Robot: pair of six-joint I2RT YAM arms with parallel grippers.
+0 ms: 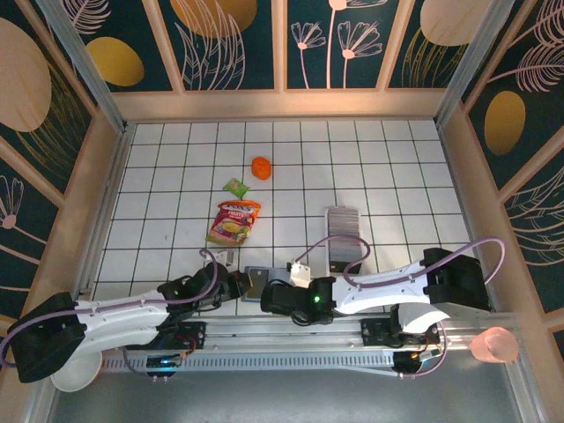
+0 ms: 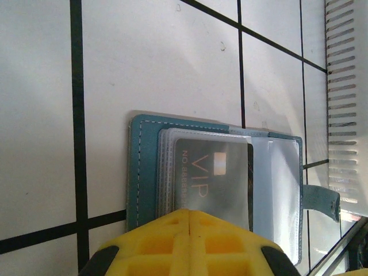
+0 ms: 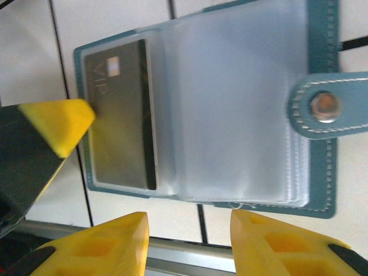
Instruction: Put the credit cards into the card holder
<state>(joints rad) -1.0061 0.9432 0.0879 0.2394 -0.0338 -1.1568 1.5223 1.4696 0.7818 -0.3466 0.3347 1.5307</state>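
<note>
Yellow fingertips of the left gripper sat nearest our lens, pressed together with no gap. Their tip rested at the near edge of the card holder, and we could not tell whether anything was pinched between them. Directly ahead of those fingers the holder lay open and flat on the tiled table. A grey VIP card lay on the left half of its clear sleeves. We could not tell whether it sat inside a pocket. The clasp tab stuck out to the right, toward a white slotted rail.

We saw the right gripper partly open with nothing between its jaws, poised over a metal strip just short of the holder. The left gripper's tip crowded its left side, at the middle of the card's left edge.

Well ahead and to the right of the right gripper stood the white tray with its packed row of credit cards. Ahead of the left gripper lay a snack pouch, with a green packet and an orange object beyond. Bare tiles lay open between these and the holder.
</note>
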